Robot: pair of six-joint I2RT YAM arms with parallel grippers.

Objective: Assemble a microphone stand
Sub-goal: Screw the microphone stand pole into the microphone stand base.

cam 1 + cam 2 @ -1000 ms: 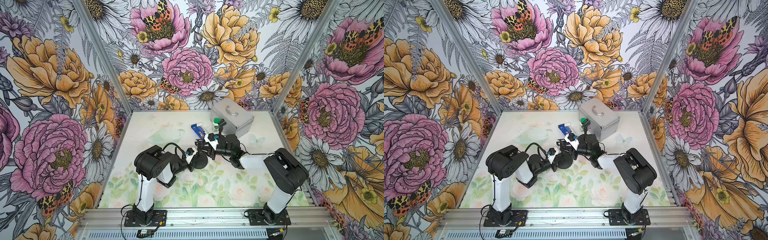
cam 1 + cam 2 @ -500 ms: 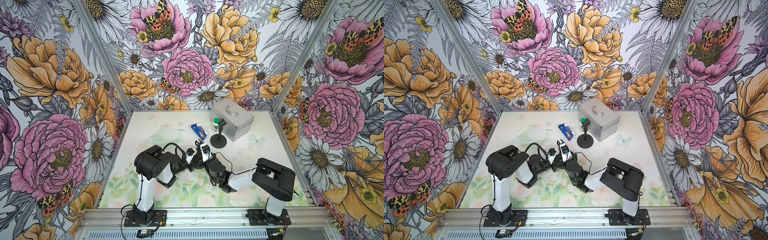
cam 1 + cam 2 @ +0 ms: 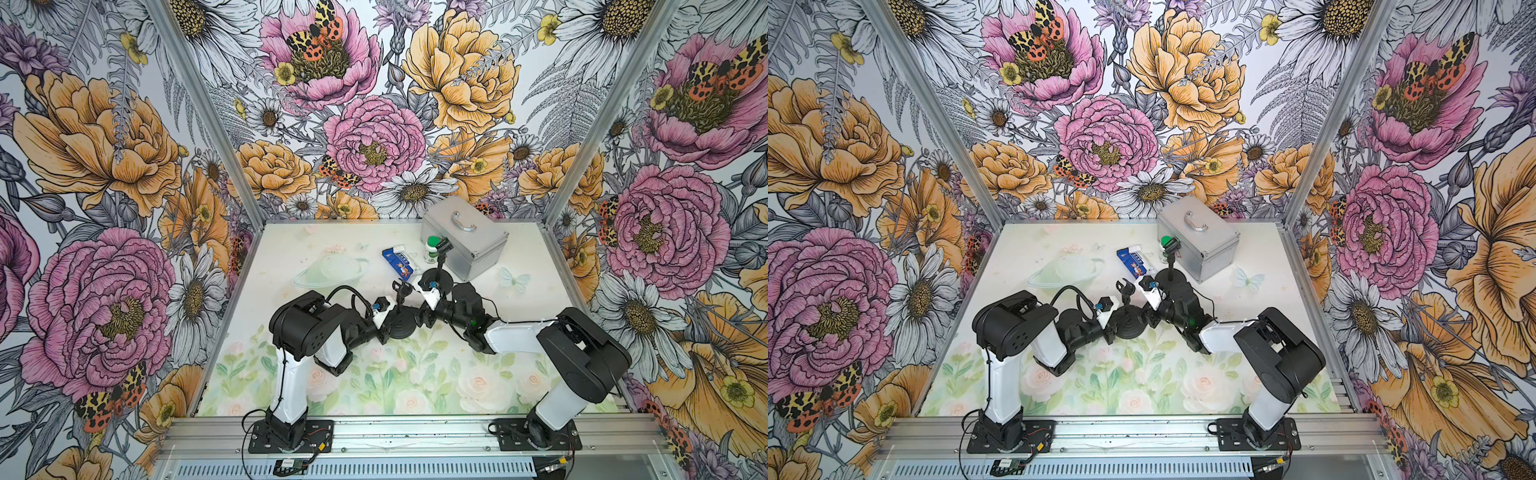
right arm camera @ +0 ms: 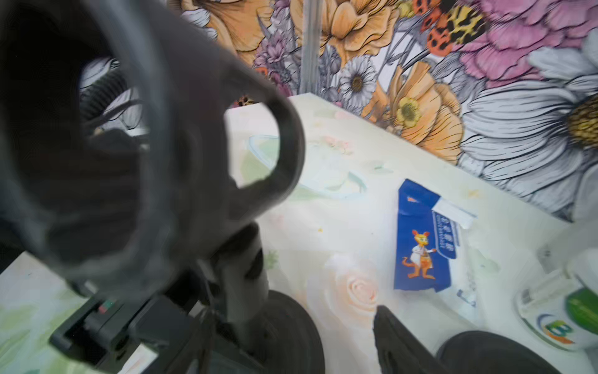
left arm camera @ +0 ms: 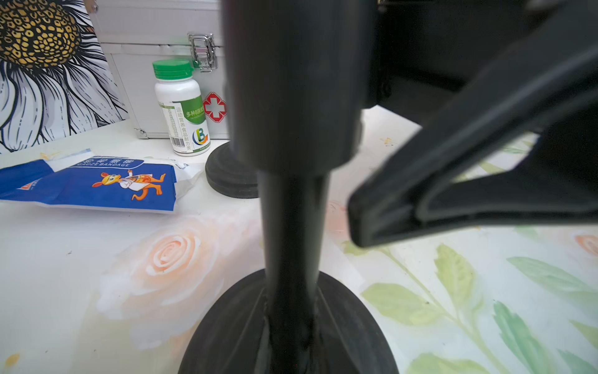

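Step, prob.: fixing pole into base of the black round-based mic stand w/ U-clip top (image 3: 401, 316). It stands upright mid-frame in both top views, btw. the two arms. Left gripper (image 3: 386, 327) is part shut around foot of pole; can't tell if it truly pinches it. Right gripper (image 3: 420, 318) looks spread, one finger (image 5: 420, 194) just beside pole, not touching. Next, prob.: R closes on pole, twists w/o tipping. Pole looks straight, collar seated.

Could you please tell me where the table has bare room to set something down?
Bare: the front strip of the table, between the front rail and the near stand; also the patch right of the silver case. Crowded: the middle, where the left gripper, right gripper, far stand, bottle and blue packet bunch.
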